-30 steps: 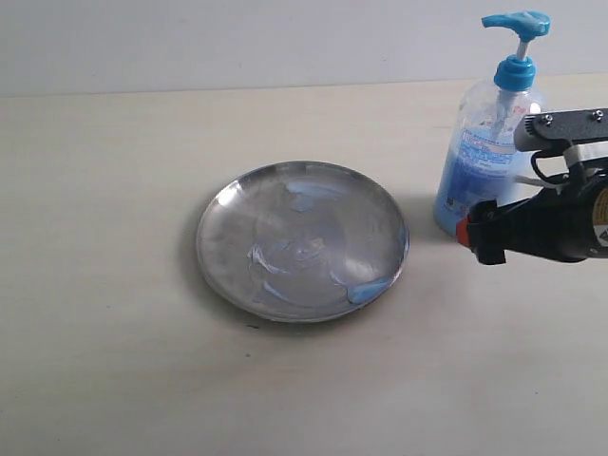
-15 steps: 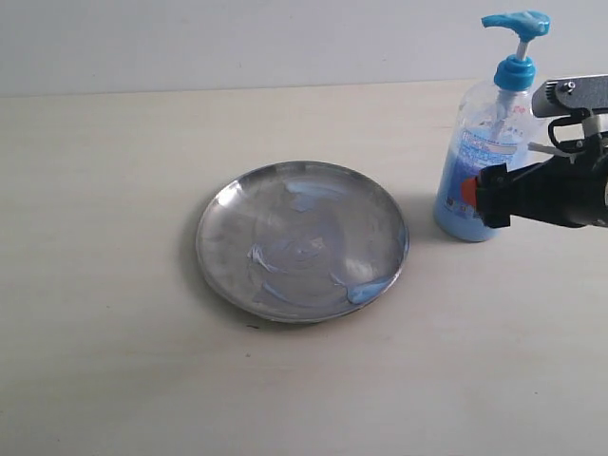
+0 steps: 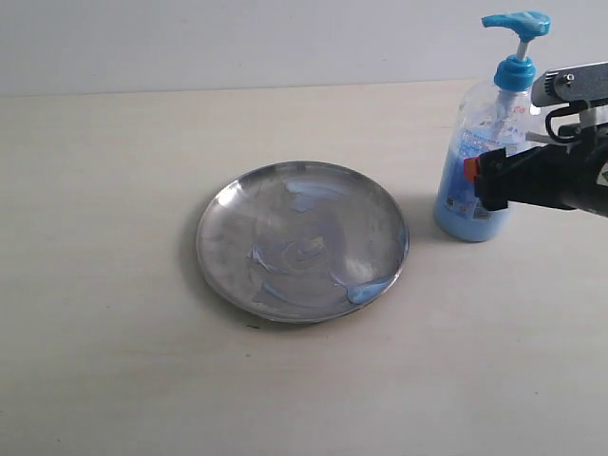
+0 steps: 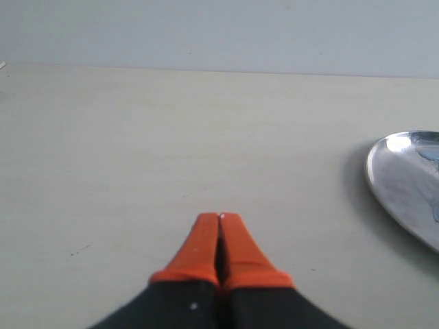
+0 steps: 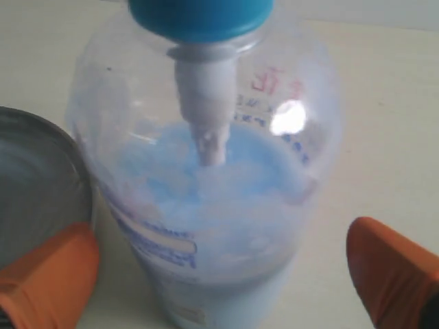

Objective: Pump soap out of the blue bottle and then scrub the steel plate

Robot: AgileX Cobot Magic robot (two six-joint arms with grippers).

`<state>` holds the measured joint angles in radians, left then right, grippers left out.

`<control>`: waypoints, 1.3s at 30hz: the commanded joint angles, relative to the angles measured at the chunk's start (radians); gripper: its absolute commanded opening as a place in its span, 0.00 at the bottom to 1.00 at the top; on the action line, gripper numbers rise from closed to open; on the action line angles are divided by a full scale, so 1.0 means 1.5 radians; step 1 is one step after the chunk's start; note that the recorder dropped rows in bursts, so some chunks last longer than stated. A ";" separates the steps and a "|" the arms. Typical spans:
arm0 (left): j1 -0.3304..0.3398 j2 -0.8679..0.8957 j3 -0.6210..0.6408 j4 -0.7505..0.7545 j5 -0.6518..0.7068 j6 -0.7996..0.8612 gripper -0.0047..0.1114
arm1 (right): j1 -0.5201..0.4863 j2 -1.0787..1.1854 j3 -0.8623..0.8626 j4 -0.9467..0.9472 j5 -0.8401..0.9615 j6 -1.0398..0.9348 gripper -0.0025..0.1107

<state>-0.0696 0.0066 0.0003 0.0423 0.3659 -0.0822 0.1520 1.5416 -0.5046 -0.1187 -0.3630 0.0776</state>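
two right gripper (image 5: 219, 274) fingers (image 5: 49, 274) spread either side of the blue bottle (image 3: 478, 122), left gripper (image 4: 219, 236) fingers (image 4: 200, 247) pressed together, soap (image 3: 366, 292) smeared on steel plate (image 3: 205, 237)

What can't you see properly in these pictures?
- Blue bottle, right wrist view: pump head cut off by the top edge.
- Steel plate, left wrist view: mostly cut off by the right edge.
- Bottle label, exterior view: writing too small to read.
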 commanded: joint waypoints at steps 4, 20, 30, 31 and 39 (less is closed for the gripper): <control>-0.003 -0.004 0.000 0.000 -0.008 0.001 0.04 | 0.000 0.070 -0.004 -0.038 -0.115 0.023 0.85; -0.003 -0.004 0.000 0.000 -0.008 0.001 0.04 | 0.000 0.239 -0.061 0.019 -0.298 -0.014 0.45; -0.003 -0.004 0.000 0.000 -0.008 0.001 0.04 | 0.000 0.197 -0.061 -0.058 -0.269 0.003 0.02; -0.003 -0.004 0.000 0.000 -0.008 0.001 0.04 | 0.000 0.188 -0.061 -0.064 -0.261 0.003 0.02; -0.003 -0.004 0.000 0.000 -0.008 0.001 0.04 | 0.000 0.106 -0.061 -0.136 -0.191 0.014 0.02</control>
<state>-0.0696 0.0066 0.0003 0.0423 0.3659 -0.0822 0.1520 1.7601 -0.5877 -0.2859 -0.5867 0.0886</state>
